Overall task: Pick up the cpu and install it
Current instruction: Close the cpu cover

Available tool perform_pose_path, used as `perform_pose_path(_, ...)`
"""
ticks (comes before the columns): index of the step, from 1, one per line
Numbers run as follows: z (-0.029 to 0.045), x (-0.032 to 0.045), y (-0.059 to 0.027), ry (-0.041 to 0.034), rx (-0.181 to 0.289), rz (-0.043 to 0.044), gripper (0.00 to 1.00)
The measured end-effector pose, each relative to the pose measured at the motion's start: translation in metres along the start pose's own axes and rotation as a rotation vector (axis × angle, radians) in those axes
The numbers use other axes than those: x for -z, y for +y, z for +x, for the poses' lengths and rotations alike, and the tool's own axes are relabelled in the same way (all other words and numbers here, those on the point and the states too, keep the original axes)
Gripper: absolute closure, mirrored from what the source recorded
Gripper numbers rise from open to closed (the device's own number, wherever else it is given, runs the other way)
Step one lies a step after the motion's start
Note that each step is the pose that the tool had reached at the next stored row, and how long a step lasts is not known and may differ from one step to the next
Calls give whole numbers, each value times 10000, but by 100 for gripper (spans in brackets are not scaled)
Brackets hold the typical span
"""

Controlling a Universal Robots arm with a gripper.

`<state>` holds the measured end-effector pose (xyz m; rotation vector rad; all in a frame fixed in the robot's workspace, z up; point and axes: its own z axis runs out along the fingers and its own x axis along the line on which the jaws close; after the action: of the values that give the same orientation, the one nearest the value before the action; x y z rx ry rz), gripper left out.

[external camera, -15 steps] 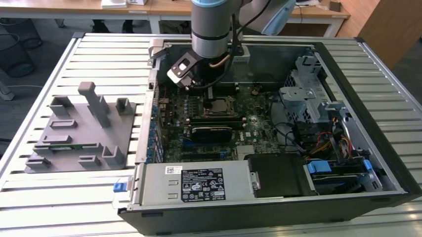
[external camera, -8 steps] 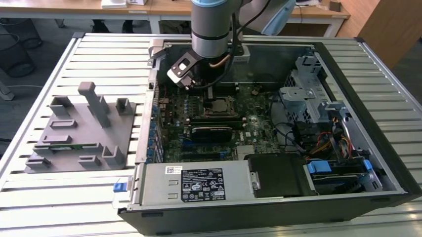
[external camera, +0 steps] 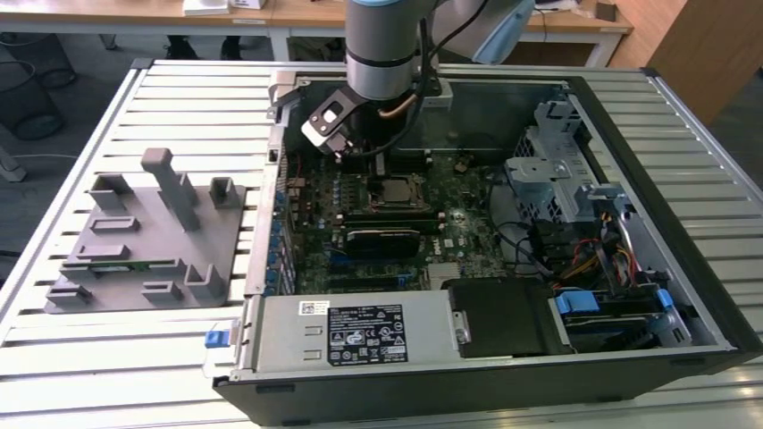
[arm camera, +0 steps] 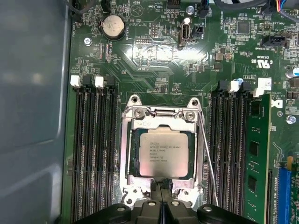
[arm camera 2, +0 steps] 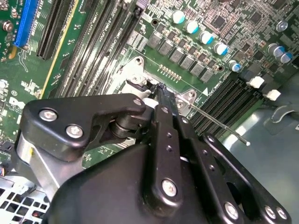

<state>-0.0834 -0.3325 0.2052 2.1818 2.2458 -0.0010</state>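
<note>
Jaws — together, gripping nothing, set at one edge of the socket frame point(arm camera: 131, 140). Cpu point(arm camera: 163, 152) — flat inside that frame, wire lever point(arm camera: 208, 158) beside it apparently unlatched. Hazard: a nudge from above could skew the unclamped chip and bend the socket contacts beneath.

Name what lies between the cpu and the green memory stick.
In the first wrist view, outward from the cpu: socket frame, thin lever rod, empty black memory slots.
</note>
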Motion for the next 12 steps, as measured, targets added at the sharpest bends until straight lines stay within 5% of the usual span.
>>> perform_pose_path(12, -1, -71, -23, -12, -1, 10, 89)
